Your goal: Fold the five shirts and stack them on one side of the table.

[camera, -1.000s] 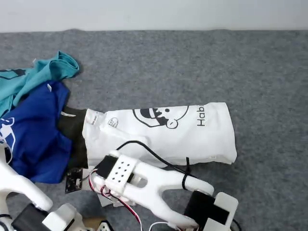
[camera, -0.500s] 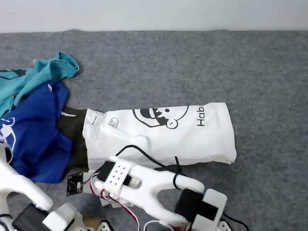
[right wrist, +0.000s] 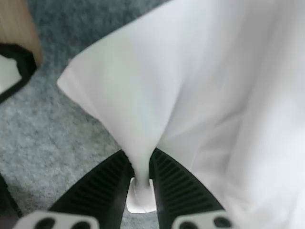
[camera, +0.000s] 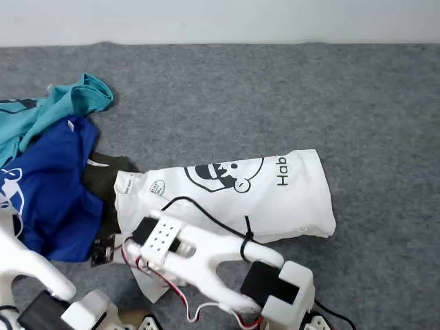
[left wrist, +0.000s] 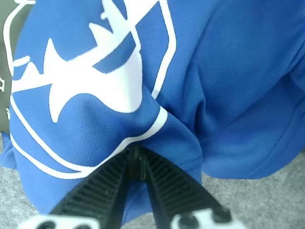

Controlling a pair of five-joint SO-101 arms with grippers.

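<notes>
A folded white shirt [camera: 234,196] with a black print lies mid-table, slightly slanted. My right gripper [right wrist: 141,164] is shut on a pinched corner of the white shirt [right wrist: 200,86], lifting it into a peak. In the high view the right arm [camera: 206,251] covers the shirt's near left edge. A blue shirt [camera: 48,192] with a white print lies crumpled at the left. My left gripper [left wrist: 137,156] is shut and empty above the blue shirt [left wrist: 228,86]. A teal shirt [camera: 48,110] lies behind it, and a dark shirt [camera: 103,179] sits between blue and white.
Grey carpet [camera: 309,96] covers the table, with open room at the back and right. The left arm [camera: 24,265] stands at the front left corner. A strip of wooden edge [right wrist: 14,24] shows by the carpet's near side.
The right arm has drawn back toward the front edge, pulling the white shirt's left end with it. The shirt has turned slightly and uncovered more of the dark shirt.
</notes>
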